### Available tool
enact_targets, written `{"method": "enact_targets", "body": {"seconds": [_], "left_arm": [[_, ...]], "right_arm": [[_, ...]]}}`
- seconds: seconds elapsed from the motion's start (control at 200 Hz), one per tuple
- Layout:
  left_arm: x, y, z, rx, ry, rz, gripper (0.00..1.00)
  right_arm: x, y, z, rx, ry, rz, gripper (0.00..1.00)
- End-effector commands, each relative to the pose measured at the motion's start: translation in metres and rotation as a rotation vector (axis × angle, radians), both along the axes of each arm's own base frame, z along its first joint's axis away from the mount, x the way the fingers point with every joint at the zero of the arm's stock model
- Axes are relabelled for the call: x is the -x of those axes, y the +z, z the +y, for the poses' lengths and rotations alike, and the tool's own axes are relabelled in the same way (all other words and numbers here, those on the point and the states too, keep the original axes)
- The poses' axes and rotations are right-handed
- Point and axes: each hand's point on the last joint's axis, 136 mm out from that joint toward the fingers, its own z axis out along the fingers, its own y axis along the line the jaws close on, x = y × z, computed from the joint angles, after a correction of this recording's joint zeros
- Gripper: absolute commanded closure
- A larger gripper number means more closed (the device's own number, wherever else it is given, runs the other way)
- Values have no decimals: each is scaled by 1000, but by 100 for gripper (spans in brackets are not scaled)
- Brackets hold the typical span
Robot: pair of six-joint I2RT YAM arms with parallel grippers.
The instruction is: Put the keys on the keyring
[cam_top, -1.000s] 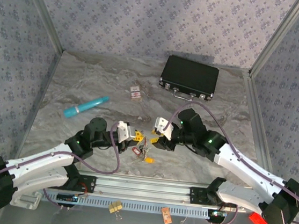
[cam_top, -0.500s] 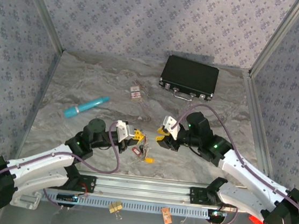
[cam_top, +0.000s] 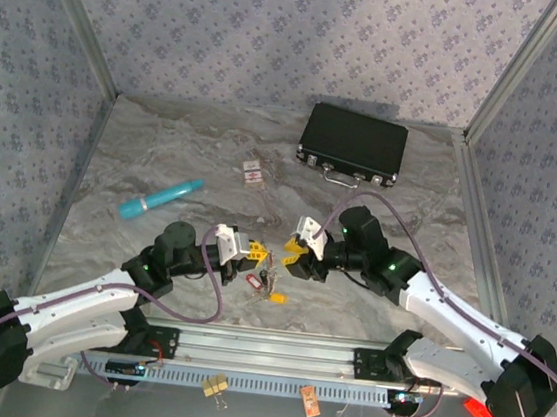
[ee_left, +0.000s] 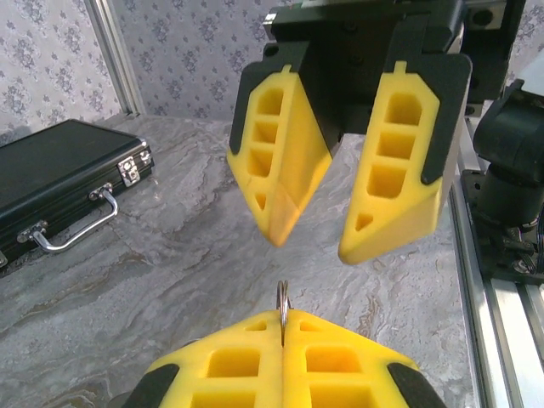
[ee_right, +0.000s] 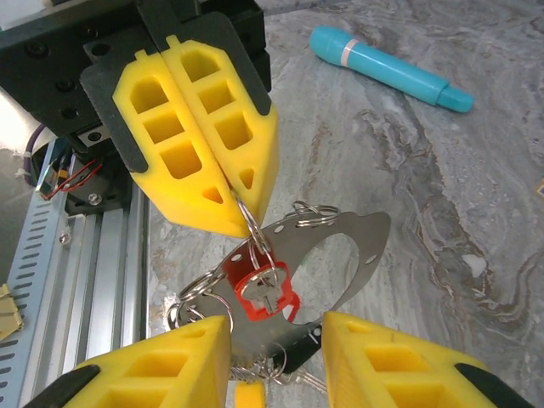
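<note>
My left gripper is shut on a small split ring, which pokes up edge-on between its pads. In the right wrist view the same shut yellow fingers hold that ring. From it hang the flat silvery oval keyring and a red-headed key. A black key and more rings dangle lower. My right gripper is open, one finger on each side of the hanging bunch, touching nothing. From above, both grippers meet over the keys.
A black case with a metal handle lies at the back right. A turquoise cylinder lies at left and a small red-and-white card behind the grippers. The aluminium rail runs along the near edge.
The right gripper drifted a little right and then came back toward the left gripper. The left arm has held still, shut on the ring.
</note>
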Motion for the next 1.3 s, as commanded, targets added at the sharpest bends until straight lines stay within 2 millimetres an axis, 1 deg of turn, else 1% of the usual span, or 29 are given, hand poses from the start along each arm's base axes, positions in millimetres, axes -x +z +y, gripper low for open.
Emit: {"method": "enact_targets", "body": {"seconds": [0.0,0.21,0.365,0.505,0.605,0.745,0.84,0.92,0.99,1.164,1.249,1.294], "left_arm": [[4,23,-3,73,-24,-47,100],[6,23,-4,72,-40,-43,100],[7,23,-5,74,-47,-42,100],[8,25,-6,81,-57,-45,100],[9,26,-6,85,-59,-48,100],[8,29,-6,91,-58,-56,100],[8,27,-6,87,-57,-55,100],[8,25,-5,84,-55,-51,100],[8,23,-6,81,-56,-49,100],[8,24,-6,83,-58,-49,100],[8,24,-6,83,-59,-50,100],[8,24,-6,85,-61,-48,100]], "right_arm": [[2,18,12,-46,43,-17,66],[-2,16,19,-33,47,-25,70],[-2,14,21,-24,59,-19,81],[-1,9,25,-12,76,-1,95],[1,6,27,-6,93,11,100],[6,3,29,10,120,26,99],[7,4,26,22,121,16,91],[7,7,22,19,112,-5,81],[8,10,20,5,109,-20,76],[13,15,22,-27,131,-23,74],[12,15,25,-33,134,-22,75],[11,15,26,-33,133,-23,78]]}}
